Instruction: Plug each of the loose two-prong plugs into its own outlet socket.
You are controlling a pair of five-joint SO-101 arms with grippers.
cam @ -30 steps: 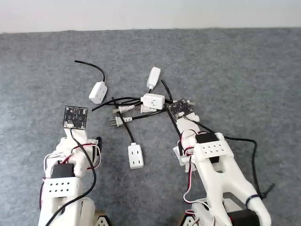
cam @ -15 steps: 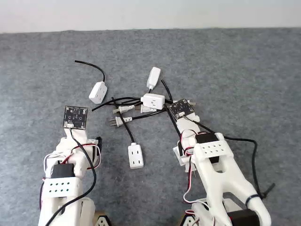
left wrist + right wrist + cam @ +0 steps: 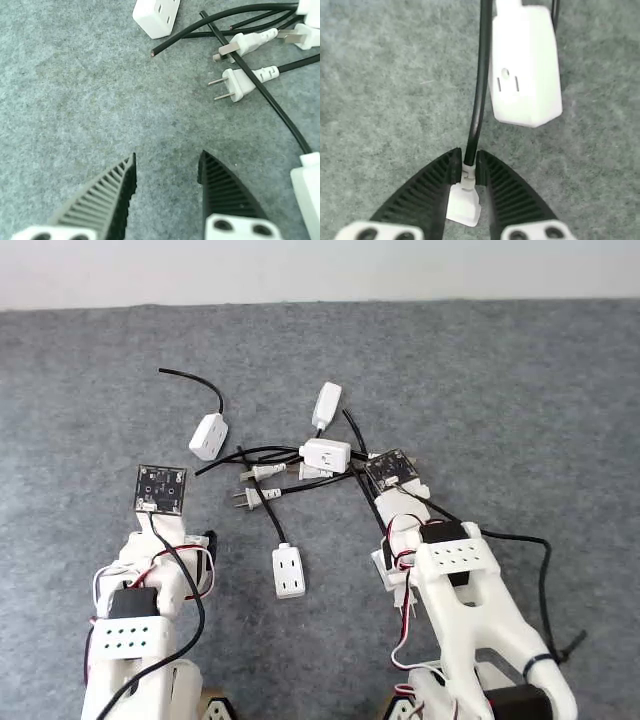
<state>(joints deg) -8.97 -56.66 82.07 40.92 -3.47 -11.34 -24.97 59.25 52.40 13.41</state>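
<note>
The right arm has closed its gripper since a second ago, while the left arm has kept its place. The right end effector is pinching a white moulded plug body, whose long axis runs in line with the fingers. Its black cord leads straight ahead from the tips, and the prongs point back toward the right arm's base. Just beside that cord lies a white rectangular outlet block, socket face up and lengthwise along the cord.

The left end effector is partly open over the bare grey felt-covered desk. Ahead of it lie two loose white two-prong plugs, the nearer plug and the farther plug. Both lie flat and roughly parallel, and in the high view their prongs point toward the left arm's side. A second black cable lies slantwise over both plugs and runs to a white socket block between the arms. A small white cube outlet sits well apart on the left arm's side, and a slim white outlet lies beyond the tangle
</note>
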